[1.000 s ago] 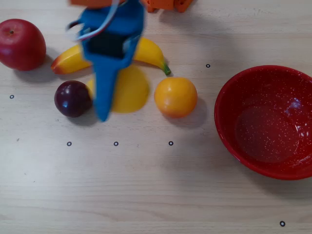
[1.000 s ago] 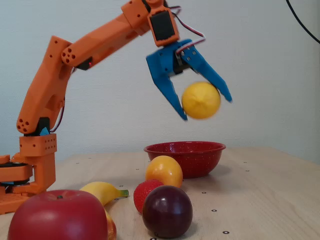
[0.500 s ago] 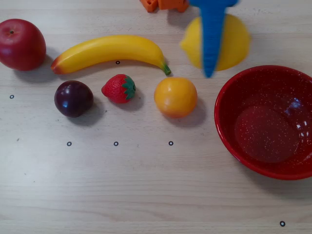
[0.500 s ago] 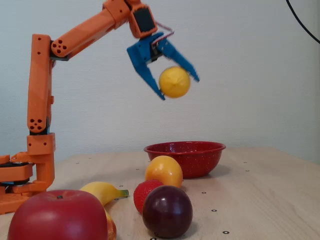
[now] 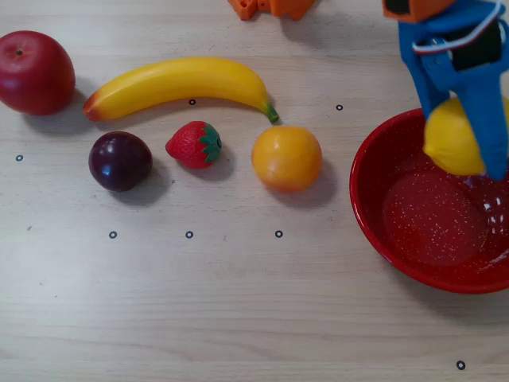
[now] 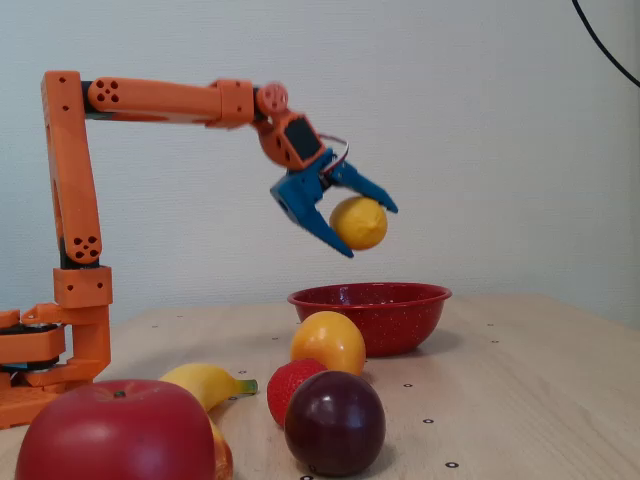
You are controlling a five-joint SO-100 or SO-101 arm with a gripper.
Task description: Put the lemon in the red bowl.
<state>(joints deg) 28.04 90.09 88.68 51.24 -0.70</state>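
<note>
Transport is the step in hand, judged from how things lie. In the overhead view the blue two-finger pincer is clamped on the bright yellow, smooth oval toy lemon, and both sit over the upper part of the wide glossy red bowl with white speckles, inside its rim as this camera sees it. The bowl's floor is bare. To its left on the pale wooden bench lie a round orange-coloured fruit, a small red strawberry, a dark purple plum, a long curved yellow banana and a red apple, all well apart from the pincer.

In the fixed view the orange arm reaches out level, and the pincer points down with the lemon gripped between its fingers, hanging clear above the red bowl, with open air between fruit and rim. Seen from here the lemon hangs over the bowl's left half.

The next move, as I judge it, calls for a short descent toward the bowl's middle and then parting the fingers; let go from this height, the hard toy could bounce on the glossy surface and hop over the rim.
</note>
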